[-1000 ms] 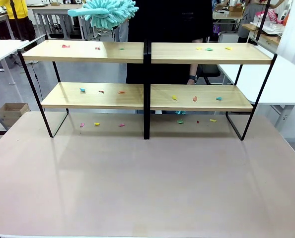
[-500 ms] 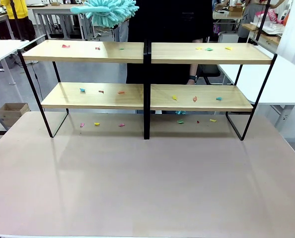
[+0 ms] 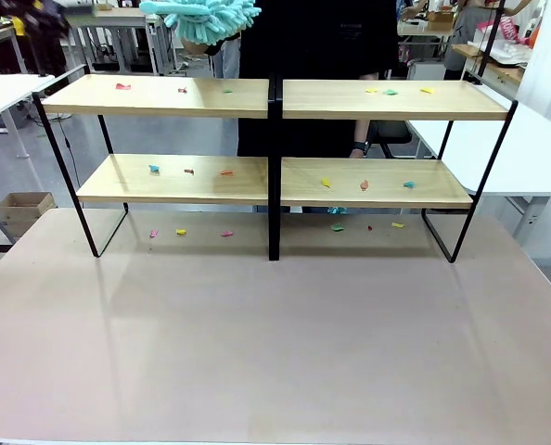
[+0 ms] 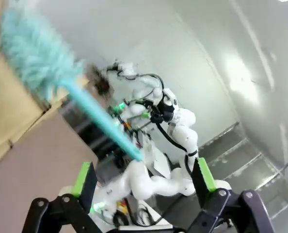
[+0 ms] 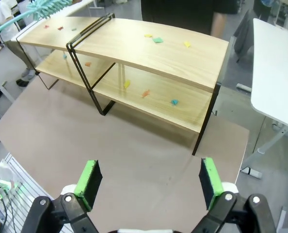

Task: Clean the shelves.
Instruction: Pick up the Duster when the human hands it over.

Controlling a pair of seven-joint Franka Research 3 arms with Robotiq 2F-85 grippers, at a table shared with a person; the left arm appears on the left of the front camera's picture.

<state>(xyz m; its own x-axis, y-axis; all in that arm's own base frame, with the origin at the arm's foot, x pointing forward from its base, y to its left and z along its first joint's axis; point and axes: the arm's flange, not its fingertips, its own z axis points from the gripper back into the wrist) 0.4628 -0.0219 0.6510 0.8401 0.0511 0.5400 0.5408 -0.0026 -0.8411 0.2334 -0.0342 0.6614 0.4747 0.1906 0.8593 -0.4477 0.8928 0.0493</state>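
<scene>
The shelves (image 3: 274, 167) stand across the far half of the table, light-wood boards in a black frame with a central post. Small coloured scraps (image 3: 364, 184) lie on the boards and on the table beneath. A teal fluffy duster (image 3: 201, 14) hovers above the upper left board; what holds its handle is hidden. The left wrist view shows my left gripper (image 4: 143, 177) open and empty, with the duster (image 4: 35, 51) blurred farther off. My right gripper (image 5: 150, 182) is open and empty, high above the table on the near right side of the shelves (image 5: 149, 53).
A person in black (image 3: 317, 56) stands behind the shelves. The pinkish table (image 3: 275, 343) stretches bare in front of them. White tables (image 3: 535, 148) flank both sides, and a cardboard box (image 3: 23, 209) sits on the floor at the left.
The duster has drifted slightly upward, now partly cut by the picture's top edge. The shelves and scraps have not moved.
</scene>
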